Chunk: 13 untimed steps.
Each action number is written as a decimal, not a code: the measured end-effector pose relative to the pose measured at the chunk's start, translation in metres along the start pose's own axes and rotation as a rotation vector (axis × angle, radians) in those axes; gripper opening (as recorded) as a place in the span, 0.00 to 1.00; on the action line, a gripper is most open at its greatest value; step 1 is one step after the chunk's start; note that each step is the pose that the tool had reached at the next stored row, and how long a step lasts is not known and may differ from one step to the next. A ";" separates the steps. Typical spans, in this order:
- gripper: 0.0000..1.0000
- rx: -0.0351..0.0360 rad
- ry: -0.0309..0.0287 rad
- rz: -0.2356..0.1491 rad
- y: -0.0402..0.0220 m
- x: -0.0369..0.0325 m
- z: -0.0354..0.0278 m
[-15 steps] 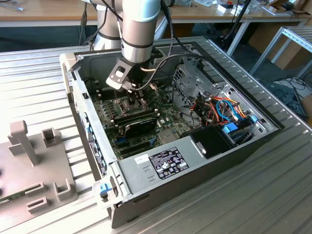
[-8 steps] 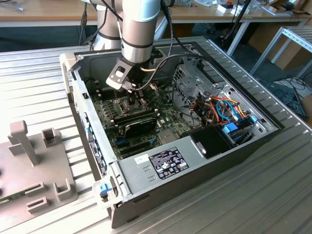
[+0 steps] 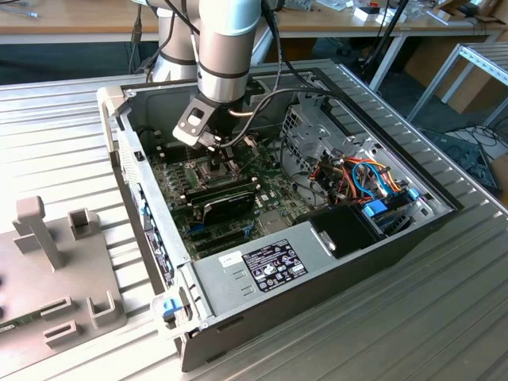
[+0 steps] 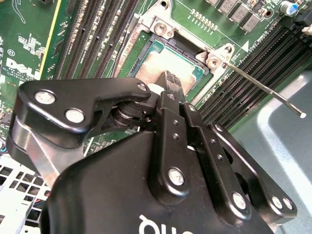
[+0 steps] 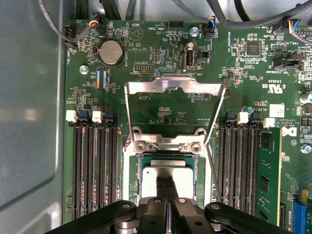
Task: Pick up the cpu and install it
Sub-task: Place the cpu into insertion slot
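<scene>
Inside the open computer case (image 3: 317,309), which lies on its side on the ribbed metal bench (image 3: 397,333), the claw (image 5: 165,185) hangs straight down over the middle of the motherboard (image 5: 161,114). Its two fingers (image 4: 171,82) are drawn together with nothing between them, and their tips sit over the centre of the cpu (image 5: 148,178). Whether they press on its metal top or stop just short of it I cannot tell.

The cpu lies flat in its seat on the board, silver face up, its edges square with the recess, so it looks placed, not carried. The retention frame (image 5: 175,84) is swung up on its hinge and stands clear, and one locking lever (image 4: 263,88) juts out free to one side. That leaves the seat open from above, which I judge is why the arm can reach it vertically. With the frame still up, the chip is not yet clamped in.

By count: one cpu, one frame, two levers, and two hinge screws (image 5: 141,146) at the frame's foot. Two banks of memory slots (image 5: 95,165) flank the seat, one on each side, and one green memory module (image 5: 267,175) stands at the outer side of the near bank. One coin battery (image 5: 111,52) sits beyond the raised frame.
</scene>
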<state>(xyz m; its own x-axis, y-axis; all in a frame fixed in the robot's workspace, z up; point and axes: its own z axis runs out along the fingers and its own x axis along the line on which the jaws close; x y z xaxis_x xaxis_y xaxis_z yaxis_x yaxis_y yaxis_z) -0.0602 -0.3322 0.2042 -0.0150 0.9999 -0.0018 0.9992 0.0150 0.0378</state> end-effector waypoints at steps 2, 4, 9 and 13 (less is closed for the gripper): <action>0.11 -0.0001 0.0001 0.000 0.0000 0.0000 -0.0001; 0.11 -0.0008 0.0011 0.000 0.0001 0.0002 -0.0015; 0.11 -0.0002 0.0002 0.000 0.0004 0.0000 -0.0109; 0.11 -0.0003 -0.0006 0.000 0.0010 0.0000 -0.0249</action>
<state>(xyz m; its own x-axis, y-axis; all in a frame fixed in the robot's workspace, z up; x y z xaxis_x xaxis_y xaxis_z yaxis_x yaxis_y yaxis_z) -0.0602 -0.3322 0.2291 -0.0150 0.9999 -0.0024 0.9992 0.0151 0.0380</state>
